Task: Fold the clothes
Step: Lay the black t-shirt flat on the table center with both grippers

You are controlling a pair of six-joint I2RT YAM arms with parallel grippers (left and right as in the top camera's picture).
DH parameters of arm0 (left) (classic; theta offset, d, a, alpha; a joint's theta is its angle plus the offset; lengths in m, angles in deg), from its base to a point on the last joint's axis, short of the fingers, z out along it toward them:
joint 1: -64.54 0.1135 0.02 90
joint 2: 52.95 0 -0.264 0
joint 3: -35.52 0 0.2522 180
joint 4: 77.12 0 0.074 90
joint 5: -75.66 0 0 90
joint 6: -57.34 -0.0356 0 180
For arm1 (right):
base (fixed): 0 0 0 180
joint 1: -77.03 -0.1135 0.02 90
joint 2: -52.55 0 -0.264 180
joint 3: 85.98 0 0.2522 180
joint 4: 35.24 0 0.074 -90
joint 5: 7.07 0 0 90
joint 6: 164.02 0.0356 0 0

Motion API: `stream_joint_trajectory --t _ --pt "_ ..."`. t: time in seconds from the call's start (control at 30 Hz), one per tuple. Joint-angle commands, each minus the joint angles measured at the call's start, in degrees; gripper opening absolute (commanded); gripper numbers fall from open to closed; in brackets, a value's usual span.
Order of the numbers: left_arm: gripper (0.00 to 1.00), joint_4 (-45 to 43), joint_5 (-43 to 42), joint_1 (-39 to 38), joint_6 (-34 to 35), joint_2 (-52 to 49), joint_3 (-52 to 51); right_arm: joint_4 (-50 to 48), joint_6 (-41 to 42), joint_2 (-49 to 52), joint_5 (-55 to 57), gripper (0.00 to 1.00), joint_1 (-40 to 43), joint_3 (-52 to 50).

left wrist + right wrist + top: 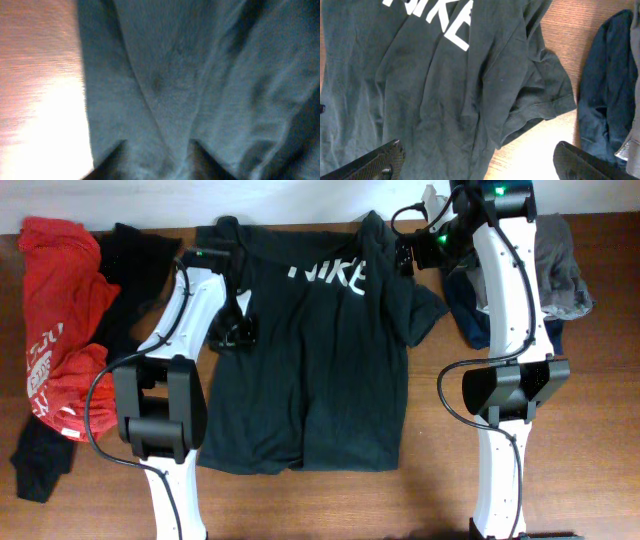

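A large black T-shirt [320, 370] with white block letters [330, 273] lies spread flat in the middle of the table. My left gripper [236, 332] is down on its left side, near the sleeve. In the left wrist view the gripper [157, 160] has its two dark fingers drawn in, with a fold of the shirt's cloth [165, 90] between them, not yet pinched. My right gripper [405, 255] hovers over the shirt's right shoulder. In the right wrist view this gripper [480, 160] stands wide open above the right sleeve [540, 95], holding nothing.
A red garment [55, 310] and a plain black one [130, 270] lie heaped at the left edge. A grey garment [560, 265] and a navy one [470, 315] lie at the back right, under the right arm. Bare wood [40, 90] borders the shirt's left edge.
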Motion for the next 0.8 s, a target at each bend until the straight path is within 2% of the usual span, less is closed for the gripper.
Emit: stream_joint_trajectory --t 0.0,0.03,0.07,0.37,0.53,0.77 --pt "0.13 -1.6 -1.4 0.0 -0.1 -0.1 -4.3 -0.1 0.2 -0.4 1.3 0.99 0.2 0.4" --pt "0.02 -2.5 -1.3 0.0 -0.1 -0.1 -6.1 -0.5 0.2 -0.4 1.3 0.99 0.2 0.4" --pt "0.01 -3.2 -1.4 0.0 -0.1 -0.1 -7.3 -0.7 0.2 -0.4 1.3 0.99 0.2 0.4" --pt "0.01 -13.6 -0.7 1.1 -0.1 -0.2 -16.9 -1.1 0.2 -0.4 1.3 0.99 0.2 0.4" --pt "0.01 -19.3 5.3 3.6 0.6 -0.3 -20.8 -1.1 0.2 -0.4 1.3 0.99 0.2 0.4" --pt "0.01 -26.0 9.8 10.4 1.6 -0.5 -20.9 -1.1 0.2 -0.4 1.4 0.99 0.2 0.4"
